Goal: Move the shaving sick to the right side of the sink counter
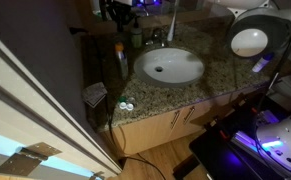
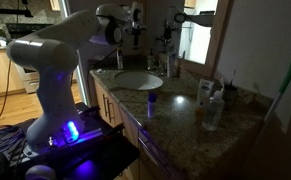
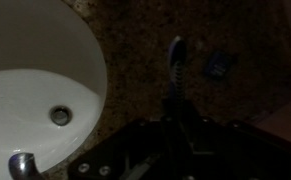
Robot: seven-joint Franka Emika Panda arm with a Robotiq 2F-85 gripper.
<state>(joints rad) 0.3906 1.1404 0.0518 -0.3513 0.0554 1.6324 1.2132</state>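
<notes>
Gripper (image 3: 172, 118): shown only as a dark mass low in the wrist view; it is clamped on the stick.
Shaving stick (image 3: 174, 62): seen running out from the gripper, blue head farthest, probably aligned so for carrying.
Bench (image 3: 135, 40): speckled granite lies under the stick.
Basin (image 3: 35, 60): kept well aside, presumably so nothing is dropped in.

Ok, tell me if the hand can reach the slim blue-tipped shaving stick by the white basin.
Yes. In the wrist view the shaving stick is already held in the gripper above the bare speckled granite counter; a small blue item sits apart.
</notes>
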